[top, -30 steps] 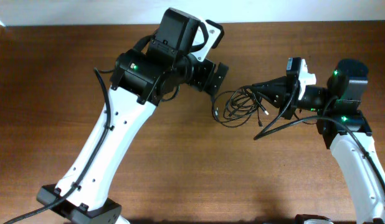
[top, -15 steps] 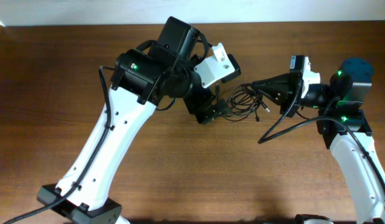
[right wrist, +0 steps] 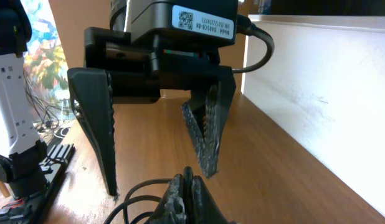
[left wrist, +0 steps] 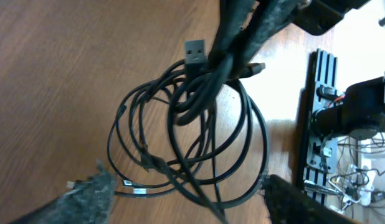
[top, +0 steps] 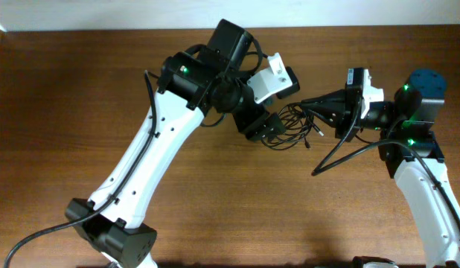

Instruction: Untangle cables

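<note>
The cables [top: 291, 123] are a tangle of thin black loops hanging above the wooden table between the two arms. In the left wrist view the cables [left wrist: 180, 137] show a USB plug [left wrist: 194, 50] near the top. My right gripper [top: 307, 104] is shut on a bunch of strands at the tangle's right side and also shows in the left wrist view [left wrist: 239, 34]. In the right wrist view its fingers [right wrist: 187, 196] pinch a cable [right wrist: 139, 190]. My left gripper [top: 264, 128] is open at the tangle's left edge, its fingers [left wrist: 192, 205] spread on either side of the loops, holding nothing.
The open left gripper [right wrist: 158, 149] stands right in front of the right gripper. A white wall [right wrist: 329, 81] runs along the table's far edge. A thick black arm cable [top: 342, 152] arcs over the table by the right arm.
The left arm has swung its gripper down and to the right onto the tangle's left edge. The right gripper stays shut on the cables and has hardly moved.
</note>
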